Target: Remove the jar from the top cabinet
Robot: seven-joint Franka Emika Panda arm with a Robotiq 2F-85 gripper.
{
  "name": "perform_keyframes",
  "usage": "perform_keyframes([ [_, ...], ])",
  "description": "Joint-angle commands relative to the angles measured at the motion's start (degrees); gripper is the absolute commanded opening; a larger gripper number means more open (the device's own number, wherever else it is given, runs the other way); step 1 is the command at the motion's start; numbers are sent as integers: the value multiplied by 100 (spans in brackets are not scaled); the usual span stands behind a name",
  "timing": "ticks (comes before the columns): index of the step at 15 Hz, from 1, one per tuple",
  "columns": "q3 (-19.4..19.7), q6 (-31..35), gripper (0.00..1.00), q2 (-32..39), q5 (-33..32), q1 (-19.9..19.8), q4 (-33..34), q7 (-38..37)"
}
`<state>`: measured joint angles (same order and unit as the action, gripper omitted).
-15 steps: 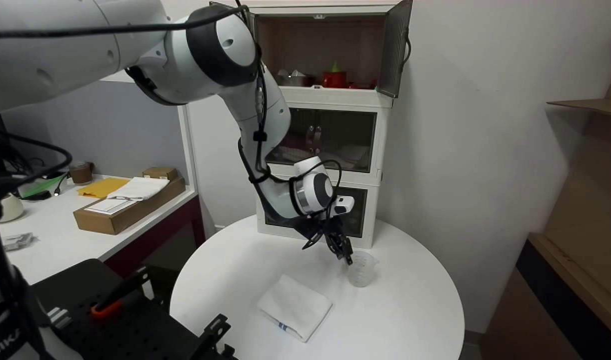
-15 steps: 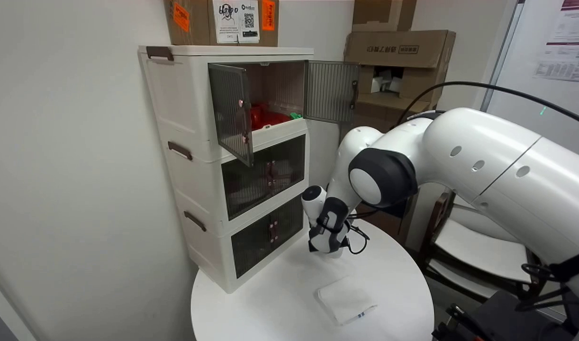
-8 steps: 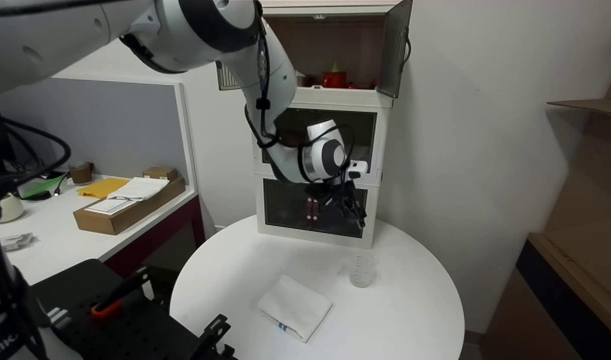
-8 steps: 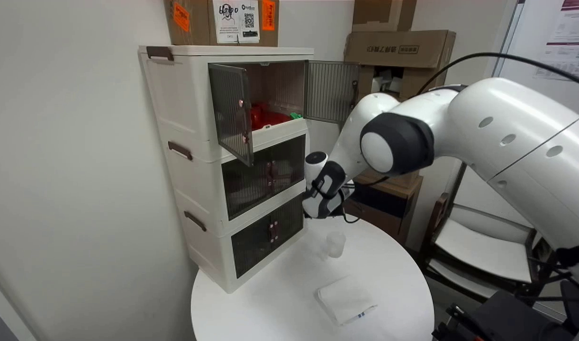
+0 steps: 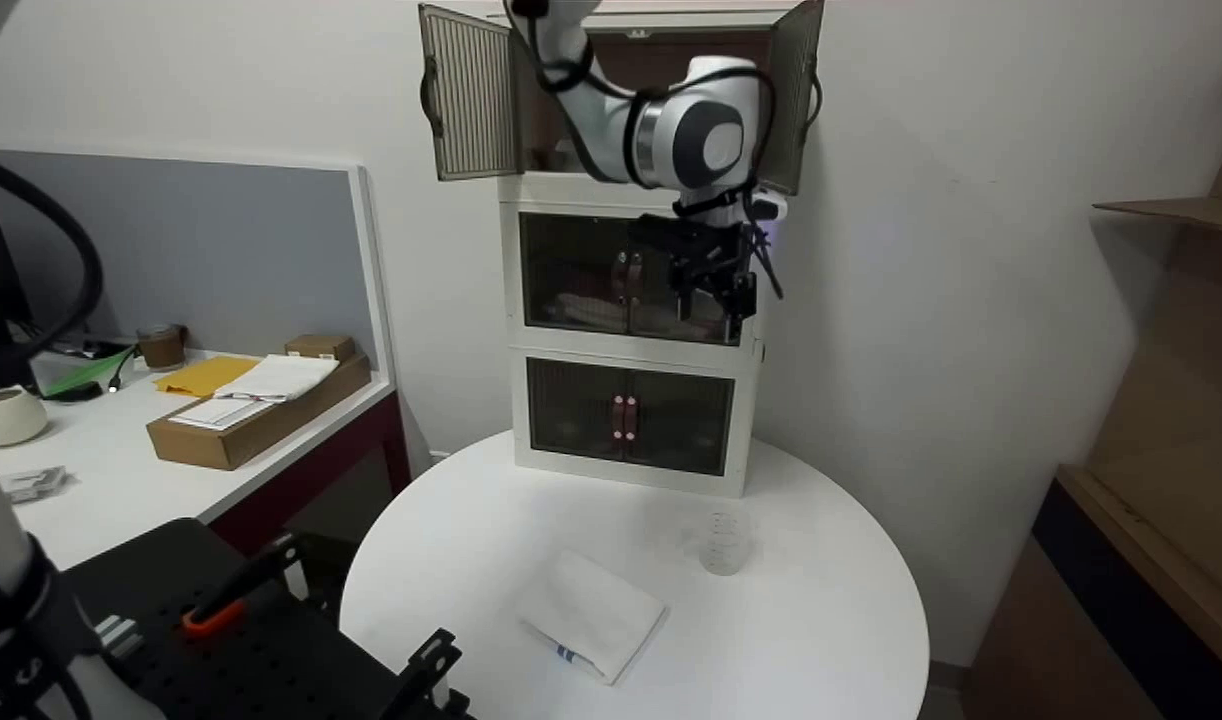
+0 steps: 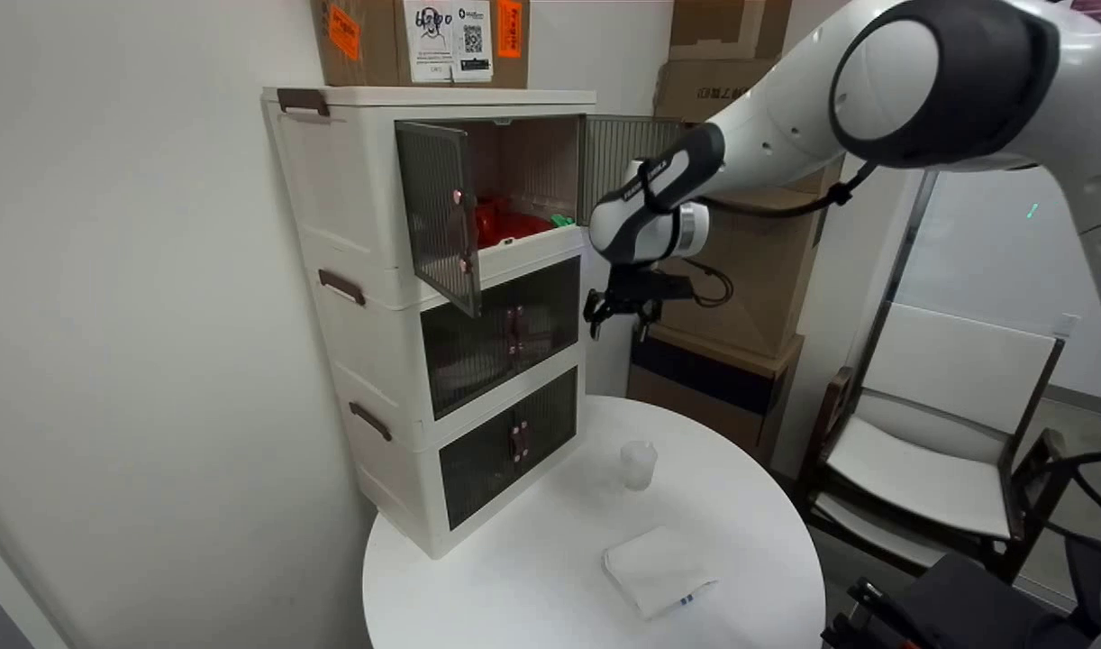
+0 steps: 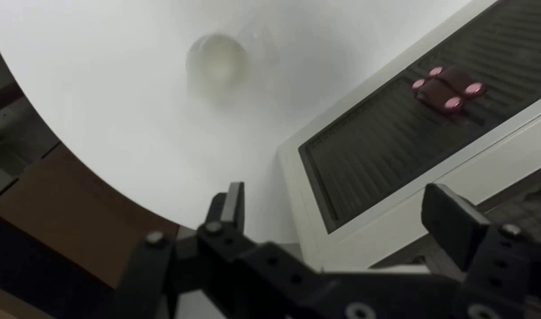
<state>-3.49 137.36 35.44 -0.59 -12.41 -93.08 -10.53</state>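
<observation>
White and round, the tabletop (image 5: 801, 640) carried the clear jar (image 5: 724, 543), which stood upright near the bottom cabinet (image 5: 626, 477), already outside the top cabinet (image 6: 541, 162). The wrist view showed the jar from above, its outline blurred. A folded white cloth (image 6: 659, 572), striped blue at one edge, lay apart from the jar and nearer than it in both exterior views.

The robot arm (image 6: 776, 117) hung high above the level of the tabletop. Its fingers (image 7: 447, 226) pointed down and were spread wide, well apart from the jar. In an exterior view they crossed the dark front of the middle cabinet (image 5: 576, 275).

Both ribbed grey doors (image 6: 433, 216) of the top cabinet stood open. In an exterior view red items (image 6: 489, 221) sat inside it, with a green item (image 6: 561, 220) to their right. A cardboard box (image 6: 375, 63) with orange labels showed above. Far to the right in an exterior view stood a white chair (image 6: 920, 469); to the left in an exterior view, a white desk (image 5: 101, 510).
</observation>
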Motion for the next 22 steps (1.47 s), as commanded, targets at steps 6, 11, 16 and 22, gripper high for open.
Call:
perform_keyframes([
  [6, 245, -3988, 100, -1822, 1211, -134, 177, 1931],
  [11, 488, -4009, 100, -2550, 319, 142, 154, 2604],
  [16, 479, -3228, 100, -3285, 129, 350, -107, 3247],
  [22, 501, -3748, 100, -3734, 1039, 607, 77, 4724],
])
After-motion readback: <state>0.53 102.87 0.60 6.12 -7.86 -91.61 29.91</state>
